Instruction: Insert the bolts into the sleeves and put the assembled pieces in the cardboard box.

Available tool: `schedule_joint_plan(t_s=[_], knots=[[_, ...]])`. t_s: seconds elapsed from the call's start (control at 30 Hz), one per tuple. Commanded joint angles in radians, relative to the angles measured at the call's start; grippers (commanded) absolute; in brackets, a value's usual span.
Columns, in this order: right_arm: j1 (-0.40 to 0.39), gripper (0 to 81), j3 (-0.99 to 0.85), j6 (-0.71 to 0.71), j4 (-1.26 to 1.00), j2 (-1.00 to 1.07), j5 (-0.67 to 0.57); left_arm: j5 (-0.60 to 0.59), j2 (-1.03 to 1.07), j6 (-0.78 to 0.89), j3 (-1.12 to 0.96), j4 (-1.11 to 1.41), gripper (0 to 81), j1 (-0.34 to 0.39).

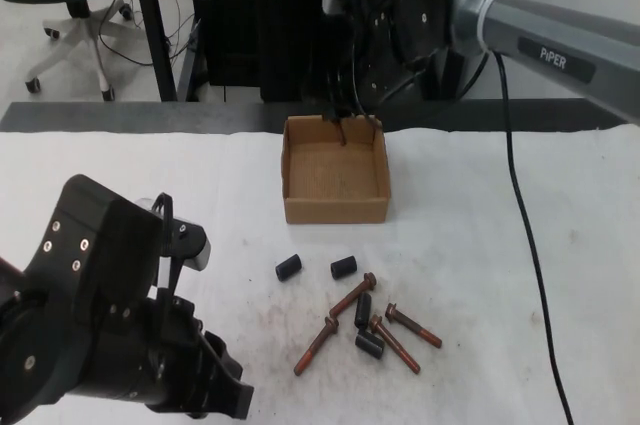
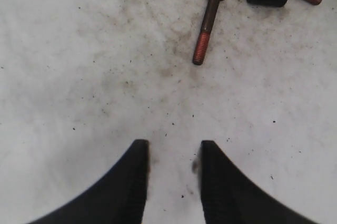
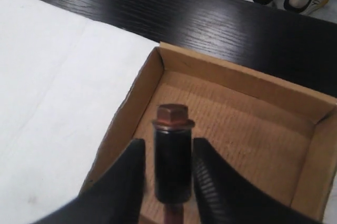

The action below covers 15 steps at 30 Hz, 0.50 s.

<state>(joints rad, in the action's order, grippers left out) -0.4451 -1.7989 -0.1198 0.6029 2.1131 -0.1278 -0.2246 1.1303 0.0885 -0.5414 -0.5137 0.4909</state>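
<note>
Right hand [image 3: 168,146] grips sleeved bolt [image 3: 172,167] above cardboard box [image 3: 237,78].

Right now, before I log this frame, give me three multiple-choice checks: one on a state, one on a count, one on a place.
1. How is the left hand?
A. open, holding nothing
B. shut on a sleeve
C. shut on a bolt

2. How many loose bolts lie on the white cloth?
A. two
B. four
C. six

3. Where is the sleeved bolt that the right hand grips?
A. lying among the loose bolts
B. beside the left hand
C. above the cardboard box

Key:
1 A, bare cloth shows between its fingers.
2 B, the high view shows four.
3 C, the right wrist view shows the box floor behind it.
</note>
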Motion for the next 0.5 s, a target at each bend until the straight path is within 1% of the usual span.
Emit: schedule_joint_plan(t_s=[0.0,0.13,0.2,0.27,0.37,0.4,0.47], knots=[[0.008,39.0,-0.012,0.008,-0.015,-0.012,0.002,-0.002,-0.003,0.003,-0.005,0.034,31.2,0.0],[0.013,36.8,-0.012,0.008,-0.015,-0.019,0.002,-0.002,-0.003,0.003,-0.005,0.032,31.2,0.0],[0.017,32.9,-0.012,0.008,-0.014,-0.029,0.002,-0.002,-0.003,0.003,-0.005,0.032,31.2,0.0],[0.02,24.8,-0.014,0.008,0.012,-0.048,0.002,-0.031,-0.003,0.003,-0.005,0.032,31.2,0.0],[0.038,5.4,-0.011,0.007,0.131,-0.104,0.002,-0.151,-0.003,0.012,-0.013,0.041,31.2,0.0],[0.044,0.6,-0.008,-0.006,0.179,-0.123,0.002,-0.196,-0.003,0.029,-0.016,0.049,31.2,0.0],[0.056,0.7,0.003,-0.019,0.253,-0.154,0.002,-0.255,-0.003,0.067,-0.016,0.073,31.1,0.003]])
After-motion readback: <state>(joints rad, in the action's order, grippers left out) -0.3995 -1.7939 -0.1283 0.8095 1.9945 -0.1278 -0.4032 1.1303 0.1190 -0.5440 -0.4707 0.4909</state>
